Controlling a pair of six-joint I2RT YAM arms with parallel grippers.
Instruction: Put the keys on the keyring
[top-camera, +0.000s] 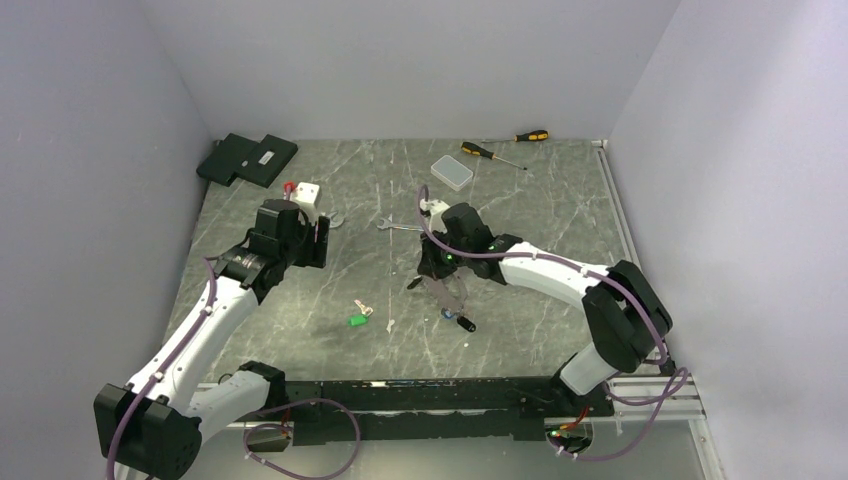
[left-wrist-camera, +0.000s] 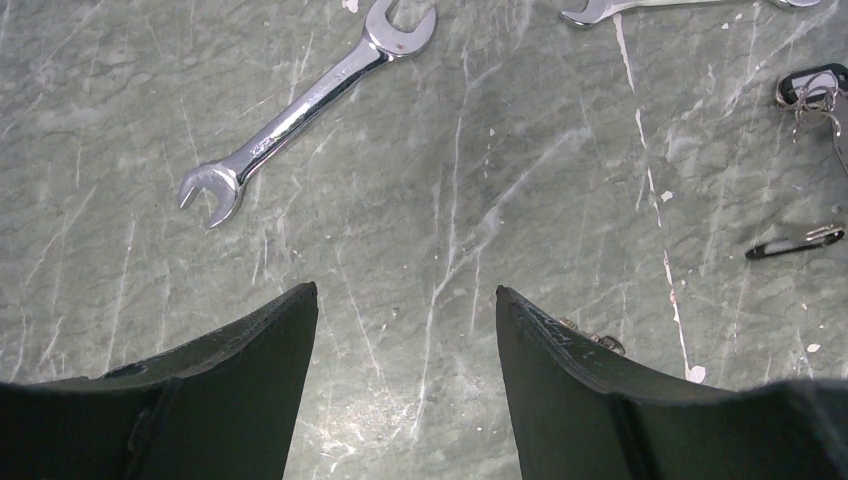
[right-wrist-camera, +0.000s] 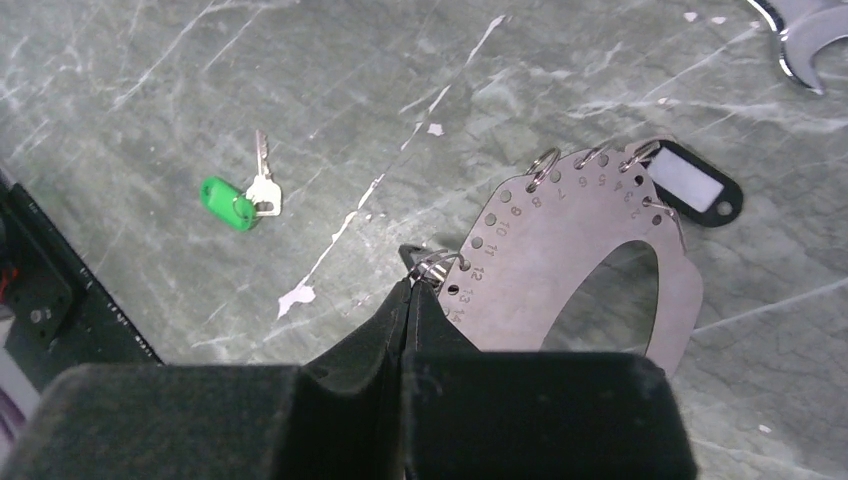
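The keyring (right-wrist-camera: 590, 240) is a flat pale grey metal loop with numbered holes, and several small wire rings hang in them. A black tag with a white label (right-wrist-camera: 695, 185) is hooked on its far edge. My right gripper (right-wrist-camera: 408, 285) is shut, its tips pinching one small wire ring (right-wrist-camera: 437, 265) at the loop's near edge. In the top view the keyring (top-camera: 447, 293) hangs under this gripper (top-camera: 437, 275). A key with a green tag (right-wrist-camera: 230, 203) lies loose on the table to the left. My left gripper (left-wrist-camera: 405, 292) is open over bare table.
A silver spanner (left-wrist-camera: 300, 110) lies ahead of the left gripper, another (top-camera: 400, 227) near the right arm. At the back are a clear box (top-camera: 452, 172), two screwdrivers (top-camera: 492, 153), black boxes (top-camera: 248, 158) and a white block (top-camera: 305, 192).
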